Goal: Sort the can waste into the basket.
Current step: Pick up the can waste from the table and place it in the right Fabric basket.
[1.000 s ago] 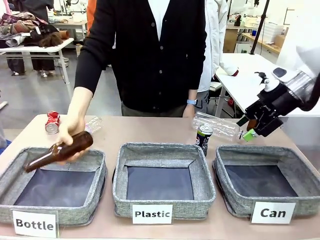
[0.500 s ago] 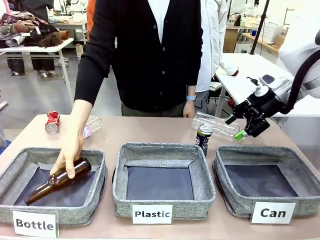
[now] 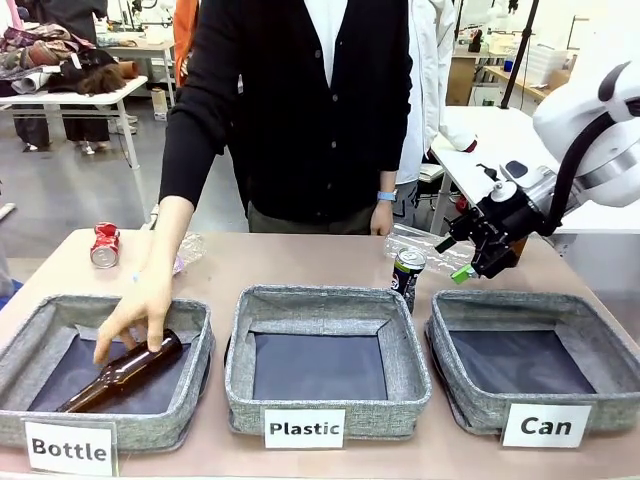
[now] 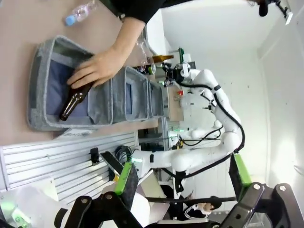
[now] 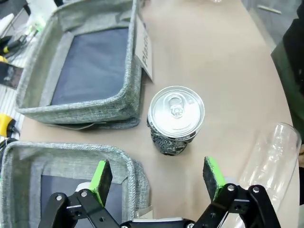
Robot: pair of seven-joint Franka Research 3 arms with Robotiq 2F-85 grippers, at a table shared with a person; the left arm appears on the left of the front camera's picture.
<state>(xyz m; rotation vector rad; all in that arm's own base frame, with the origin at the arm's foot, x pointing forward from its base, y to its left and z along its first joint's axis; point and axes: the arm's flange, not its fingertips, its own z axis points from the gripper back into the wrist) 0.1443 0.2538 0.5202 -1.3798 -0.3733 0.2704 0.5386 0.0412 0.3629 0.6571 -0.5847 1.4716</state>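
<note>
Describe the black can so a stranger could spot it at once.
On the table, find the grey Plastic bin and Can bin. Behind the gap between them stands a black can with a silver top. The other can is red, far left.

I've got the right arm point(image 3: 590, 110) coming in from the right side, elbow high, forearm sloping down toward the middle. The right gripper point(image 3: 452, 258) hangs well above the counter point(image 3: 330, 262), tips pointing down and slightly inward. Its fingers point(image 5: 102, 176) are spread wide with nothing gripped. The left gripper point(image 4: 183, 172) is pulled back, well apart from the counter, wrist rolled sideways, fingers point(image 4: 126, 176) wide apart and empty. Person's reaching hand point(image 3: 135, 318) is on my left side, arm stretched down and forward, palm down, knuckles bent. Person's other hand point(image 3: 381, 216) hangs loose at the hip, arm straight down.
</note>
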